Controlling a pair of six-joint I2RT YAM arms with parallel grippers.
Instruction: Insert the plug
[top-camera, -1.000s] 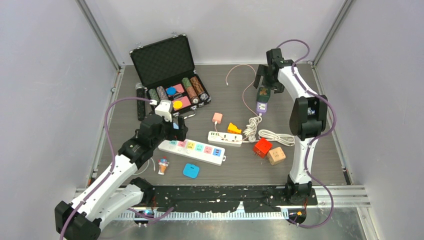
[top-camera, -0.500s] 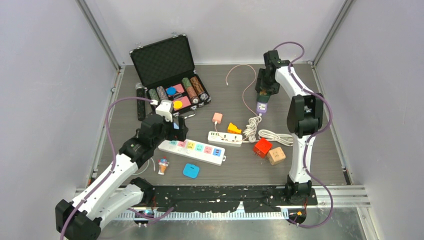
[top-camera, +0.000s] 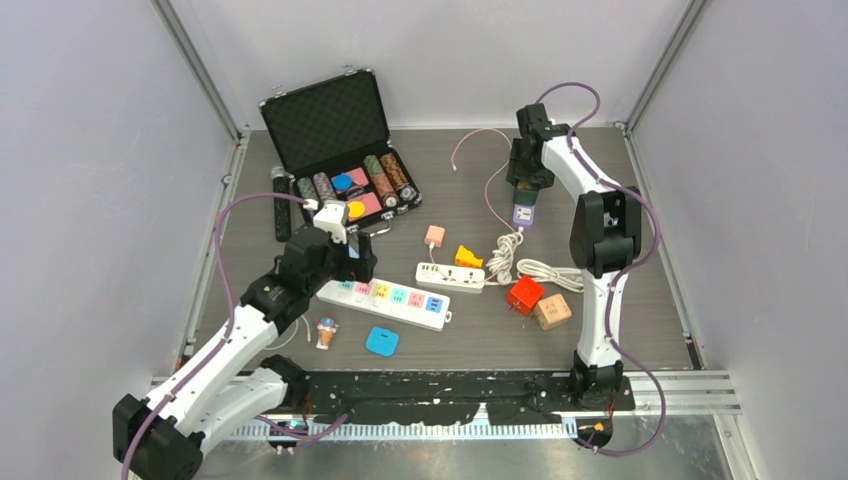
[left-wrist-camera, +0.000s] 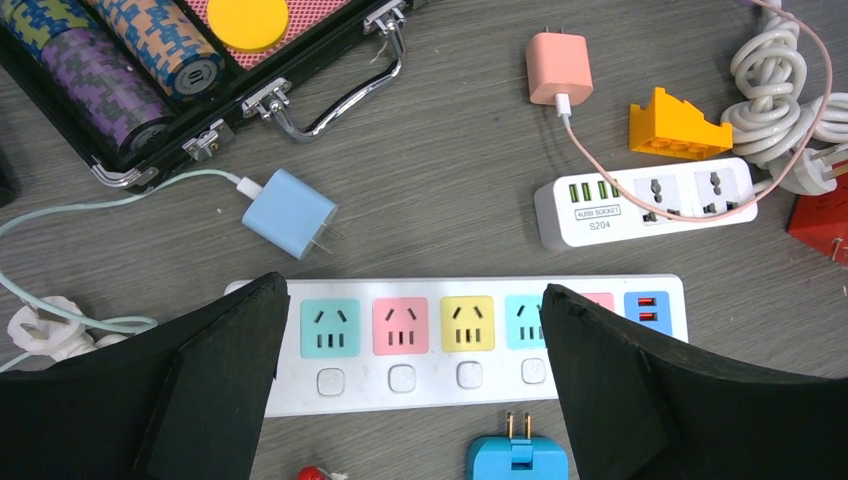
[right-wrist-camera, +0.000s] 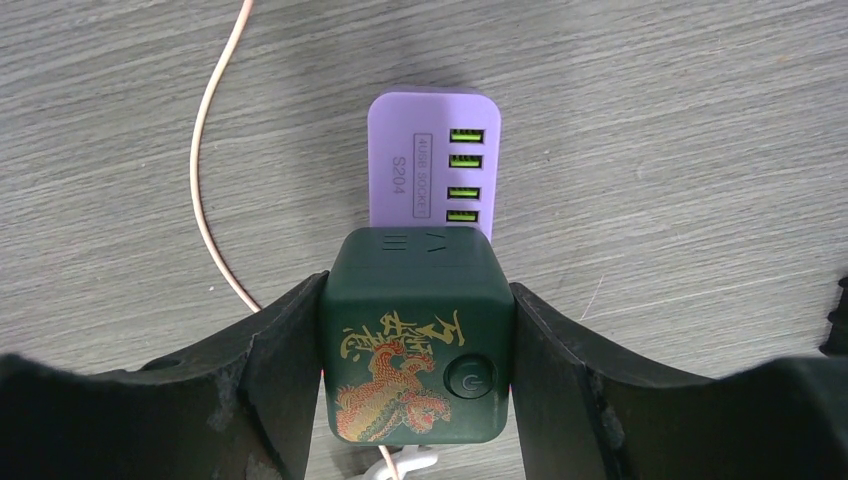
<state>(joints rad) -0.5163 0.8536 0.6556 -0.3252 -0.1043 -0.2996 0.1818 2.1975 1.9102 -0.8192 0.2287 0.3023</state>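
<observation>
White arms (top-camera: 215, 355), purple cables (top-camera: 262, 197), black end effectors (left-wrist-camera: 412, 292) (right-wrist-camera: 416, 295)

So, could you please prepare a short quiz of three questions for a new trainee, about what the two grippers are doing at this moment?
1. True or false: the right gripper is closed on the dark green cube with a gold dragon.
2. The left gripper hangs over the long white power strip with coloured sockets. Its jaws are: A) open and empty; B) shut on a blue plug; C) shut on nothing.
3. How many green USB ports show on the purple plastic power strip in the right wrist view?
Key: 1 true; 2 A; 3 four.
</observation>
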